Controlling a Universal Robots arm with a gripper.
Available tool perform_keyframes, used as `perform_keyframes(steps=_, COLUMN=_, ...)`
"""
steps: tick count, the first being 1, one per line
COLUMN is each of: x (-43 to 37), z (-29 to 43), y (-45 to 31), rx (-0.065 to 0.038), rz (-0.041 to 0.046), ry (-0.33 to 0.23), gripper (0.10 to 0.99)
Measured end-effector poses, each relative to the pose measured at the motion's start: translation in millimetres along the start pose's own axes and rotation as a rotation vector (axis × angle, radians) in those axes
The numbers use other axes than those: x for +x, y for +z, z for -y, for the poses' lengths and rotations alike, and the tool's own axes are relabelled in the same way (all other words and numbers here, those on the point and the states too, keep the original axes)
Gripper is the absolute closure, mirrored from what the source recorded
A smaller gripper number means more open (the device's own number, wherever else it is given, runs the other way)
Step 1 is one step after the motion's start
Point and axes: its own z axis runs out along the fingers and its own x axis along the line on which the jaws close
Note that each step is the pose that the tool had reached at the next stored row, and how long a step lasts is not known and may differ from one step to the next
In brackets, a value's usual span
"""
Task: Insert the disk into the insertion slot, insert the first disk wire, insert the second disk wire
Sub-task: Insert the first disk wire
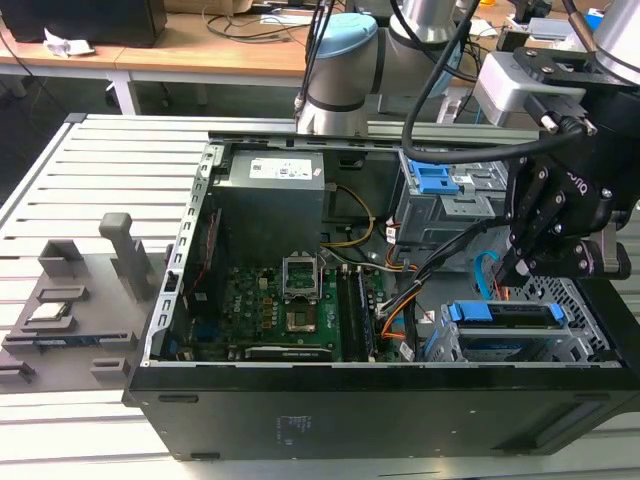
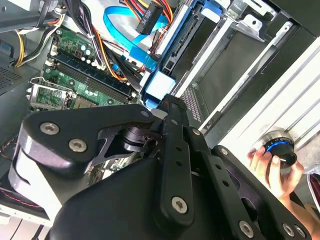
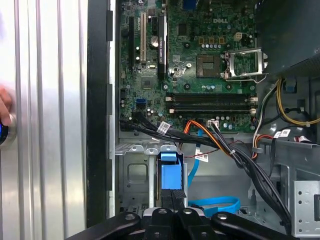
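Disk [image 1: 505,313] in blue carrier, seated in insertion slot [image 1: 572,345], corner of open computer case [image 1: 300,400] on the exterior view's right.
Gripper [image 3: 172,194]: jaws clenched together, tips against the carrier's blue end; blue cable [image 3: 215,205] just beside.

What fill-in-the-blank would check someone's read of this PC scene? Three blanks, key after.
1. The disk is clipped in a carrier frame coloured ____.
2. The gripper hangs over the insertion slot, towards the exterior view's ____ edge.
3. The motherboard is coloured ____.
Missing words: blue; right; green.
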Motion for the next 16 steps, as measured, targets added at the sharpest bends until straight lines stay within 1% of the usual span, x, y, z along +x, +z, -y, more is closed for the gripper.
perform_keyframes(steps=2, x=0.0, z=0.1, y=0.1, rx=0.000, rz=0.0000, ry=0.000, gripper=0.980)
perform_keyframes(steps=4, x=-0.5, z=5.7, y=2.9, rx=0.000, rz=-0.0003, ry=0.000, gripper=0.980)
perform_keyframes(steps=5, x=-2.0, z=10.0, y=4.4, rx=0.000, rz=-0.0010, ry=0.000, gripper=0.980)
perform_keyframes(steps=7, x=-5.0, z=15.6, y=5.6, rx=0.000, rz=-0.0017, ry=0.000, gripper=0.980)
perform_keyframes(steps=9, x=-13.1, z=26.5, y=6.8, rx=-0.001, rz=-0.0037, ry=0.000, gripper=0.980)
perform_keyframes(steps=10, x=-15.5, z=29.6, y=7.0, rx=-0.001, rz=-0.0045, ry=0.000, gripper=0.980)
perform_keyframes(steps=11, x=-20.4, z=34.7, y=7.6, rx=-0.001, rz=-0.0053, ry=0.000, gripper=0.980)
perform_keyframes(steps=12, x=-28.0, z=38.2, y=8.3, rx=-0.001, rz=-0.0065, ry=0.000, gripper=0.980)
perform_keyframes(steps=15, x=-38.3, z=40.9, y=10.0, rx=-0.001, rz=-0.0071, ry=0.000, gripper=0.980)
perform_keyframes(steps=16, x=-39.9, z=41.4, y=10.3, rx=-0.001, rz=-0.0073, ry=0.000, gripper=0.980)
